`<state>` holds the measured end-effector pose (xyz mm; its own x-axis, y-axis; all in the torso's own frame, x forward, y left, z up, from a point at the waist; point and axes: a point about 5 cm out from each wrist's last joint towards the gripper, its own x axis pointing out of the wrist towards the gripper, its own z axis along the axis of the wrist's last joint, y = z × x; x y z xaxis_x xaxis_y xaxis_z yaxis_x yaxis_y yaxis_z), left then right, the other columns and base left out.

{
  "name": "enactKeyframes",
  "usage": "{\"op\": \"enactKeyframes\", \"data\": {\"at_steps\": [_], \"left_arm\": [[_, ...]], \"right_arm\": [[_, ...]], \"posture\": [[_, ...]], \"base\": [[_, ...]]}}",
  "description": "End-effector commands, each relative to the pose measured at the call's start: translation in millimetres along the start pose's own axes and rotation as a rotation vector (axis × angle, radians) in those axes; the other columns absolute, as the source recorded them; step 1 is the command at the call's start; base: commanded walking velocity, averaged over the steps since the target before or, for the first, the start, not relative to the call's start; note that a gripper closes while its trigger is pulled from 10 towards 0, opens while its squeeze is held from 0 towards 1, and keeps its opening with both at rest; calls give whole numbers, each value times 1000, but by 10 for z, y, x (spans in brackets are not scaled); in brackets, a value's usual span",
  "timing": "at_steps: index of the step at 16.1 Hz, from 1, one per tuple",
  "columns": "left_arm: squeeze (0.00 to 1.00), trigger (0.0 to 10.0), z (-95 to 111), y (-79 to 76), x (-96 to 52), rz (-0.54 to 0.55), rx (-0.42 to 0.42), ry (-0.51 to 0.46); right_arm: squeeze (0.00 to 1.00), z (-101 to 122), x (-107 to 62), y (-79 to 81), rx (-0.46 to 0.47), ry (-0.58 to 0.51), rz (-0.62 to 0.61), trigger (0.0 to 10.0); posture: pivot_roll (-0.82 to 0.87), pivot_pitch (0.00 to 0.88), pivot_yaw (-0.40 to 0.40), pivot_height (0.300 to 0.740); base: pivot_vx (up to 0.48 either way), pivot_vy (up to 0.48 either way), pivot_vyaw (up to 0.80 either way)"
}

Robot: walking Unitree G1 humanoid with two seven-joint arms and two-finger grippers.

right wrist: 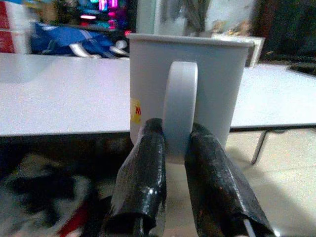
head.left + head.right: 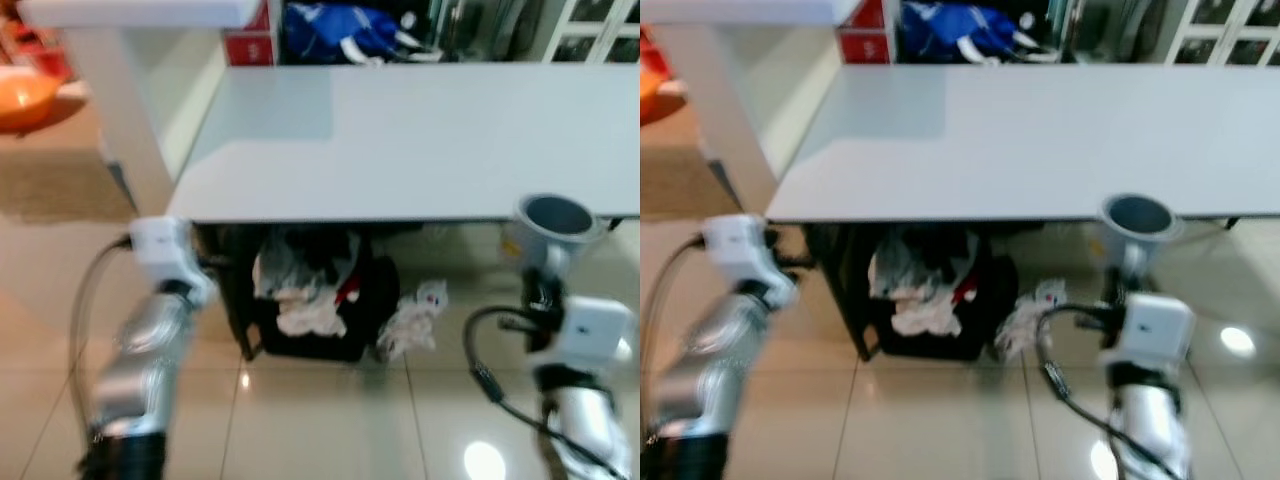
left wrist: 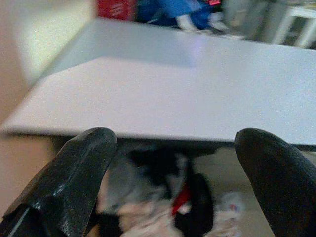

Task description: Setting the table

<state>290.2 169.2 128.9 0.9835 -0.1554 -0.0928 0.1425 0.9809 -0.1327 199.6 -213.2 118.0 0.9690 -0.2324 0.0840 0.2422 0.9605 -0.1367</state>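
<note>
Right wrist view: right gripper [image 1: 174, 148] clamped on handle of pale grey ceramic mug [image 1: 190, 84], mug upright, carried in air just short of near edge of white rectangular table [image 2: 420, 140], at about 4 o'clock of tabletop. Left gripper [image 3: 173, 163] spread wide, empty, by near-left corner, 8 o'clock. Mug base is above table height, clear to advance over edge; risk: handle could twist from thin pinch. Basket of clothes [image 2: 315, 300] beneath.
</note>
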Motion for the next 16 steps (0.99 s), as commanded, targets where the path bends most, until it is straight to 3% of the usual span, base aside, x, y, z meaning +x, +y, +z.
{"op": "enactKeyframes", "data": {"at_steps": [1, 8, 16], "left_arm": [[0, 10000, 102, 30, -13, -3, 63, -36], [0, 10000, 105, -88, -40, -57, 98, -49], [0, 10000, 142, -95, 6, -51, 116, -66]], "right_arm": [[369, 21, 22, 93, 4, -5, 35, 0], [380, 9, 16, 160, -2, -2, 65, 0], [388, -4, 40, 194, -14, 0, 80, 0]], "posture": [[-119, 0, 43, 740], [-109, 0, 40, 740], [-114, 0, 44, 740]], "base": [[270, -394, 0], [271, -394, 0], [267, -396, 0]]}}
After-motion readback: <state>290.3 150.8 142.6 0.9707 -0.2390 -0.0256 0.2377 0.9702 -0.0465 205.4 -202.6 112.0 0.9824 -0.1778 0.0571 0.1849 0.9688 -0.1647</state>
